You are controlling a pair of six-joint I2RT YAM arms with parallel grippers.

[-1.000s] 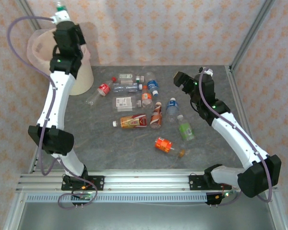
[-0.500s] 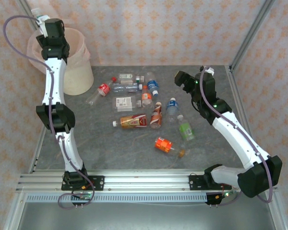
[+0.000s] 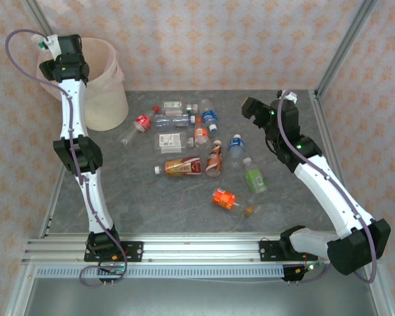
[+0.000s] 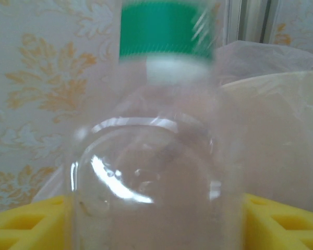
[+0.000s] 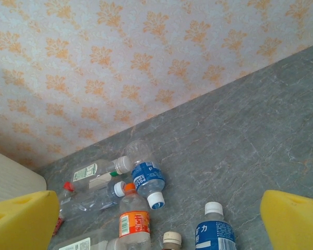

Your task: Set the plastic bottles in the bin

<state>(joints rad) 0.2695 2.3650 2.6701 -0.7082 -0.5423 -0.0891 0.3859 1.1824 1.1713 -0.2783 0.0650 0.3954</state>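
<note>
Orange-patterned wallpaper (image 4: 41, 78), clear green-capped bottle (image 4: 146, 177) clenched in left pincer (image 4: 156, 229), cream bin (image 4: 281, 151) behind, right pincer (image 5: 156, 221) released

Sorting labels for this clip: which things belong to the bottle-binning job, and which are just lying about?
Job: bin; held bottle; loose bottles, such as the orange one and the green-label one.
Just there: table; wallpaper; frame post.
</note>
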